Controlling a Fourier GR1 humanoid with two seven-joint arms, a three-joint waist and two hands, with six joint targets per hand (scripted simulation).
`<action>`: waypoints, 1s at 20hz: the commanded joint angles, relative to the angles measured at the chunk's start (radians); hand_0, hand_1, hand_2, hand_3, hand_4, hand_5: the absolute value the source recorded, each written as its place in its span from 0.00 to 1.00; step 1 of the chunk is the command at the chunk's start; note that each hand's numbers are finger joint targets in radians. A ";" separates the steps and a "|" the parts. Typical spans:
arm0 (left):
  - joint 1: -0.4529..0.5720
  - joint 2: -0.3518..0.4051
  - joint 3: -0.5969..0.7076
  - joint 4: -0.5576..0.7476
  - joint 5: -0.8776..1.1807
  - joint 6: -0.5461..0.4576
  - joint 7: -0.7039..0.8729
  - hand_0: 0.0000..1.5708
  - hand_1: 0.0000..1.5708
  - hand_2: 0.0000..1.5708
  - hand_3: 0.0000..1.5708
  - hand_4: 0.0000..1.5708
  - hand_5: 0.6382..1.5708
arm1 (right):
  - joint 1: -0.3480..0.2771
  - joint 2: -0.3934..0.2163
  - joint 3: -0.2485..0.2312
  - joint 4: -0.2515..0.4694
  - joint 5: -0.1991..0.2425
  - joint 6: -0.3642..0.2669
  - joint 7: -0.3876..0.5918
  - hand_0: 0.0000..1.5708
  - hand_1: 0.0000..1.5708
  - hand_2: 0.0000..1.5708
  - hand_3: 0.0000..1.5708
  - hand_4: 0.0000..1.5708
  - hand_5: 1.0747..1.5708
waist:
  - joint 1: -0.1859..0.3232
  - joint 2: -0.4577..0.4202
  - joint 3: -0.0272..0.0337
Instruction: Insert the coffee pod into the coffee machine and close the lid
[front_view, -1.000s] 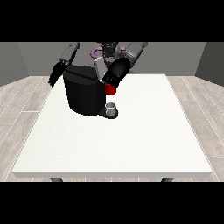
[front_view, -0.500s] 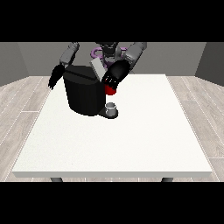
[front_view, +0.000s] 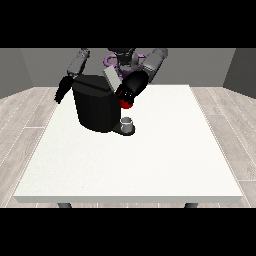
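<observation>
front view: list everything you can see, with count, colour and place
large white table: one, white, fills the middle of the view, on dark legs
black boxy coffee machine: one, black, far left part of the table, with a grey lid raised at its top
red thing at the machine: one, red, at the machine's upper right side, under the hand at the view's right
small grey cup-shaped thing: one, grey, on the machine's base at its lower right; cannot tell what it is
wooden-plank floor: pale, around the table
hand at the view's right: one, black, at the red thing beside the machine's top
hand at the view's left: one, black, hanging by the machine's left side
</observation>
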 joint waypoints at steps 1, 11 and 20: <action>-0.010 0.018 -0.014 0.005 -0.031 0.031 -0.019 0.66 0.66 0.67 0.47 0.00 1.00 | -0.014 0.009 -0.004 0.000 0.000 -0.014 0.010 0.00 0.00 0.00 0.00 0.07 1.00 | -0.001 0.007 -0.0007; -0.020 0.044 -0.005 0.025 -0.060 0.061 -0.023 0.00 0.00 0.37 0.29 0.00 1.00 | -0.013 0.022 0.021 0.005 0.026 -0.026 0.013 0.00 0.00 0.00 0.00 0.05 1.00 | -0.013 0.019 -0.0005; 0.097 0.031 -0.003 0.055 -0.056 0.050 -0.061 0.00 0.00 0.19 0.13 0.00 1.00 | 0.111 0.026 0.041 -0.022 0.000 0.029 0.024 0.00 0.00 0.00 0.00 0.00 1.00 | 0.009 -0.120 -0.0010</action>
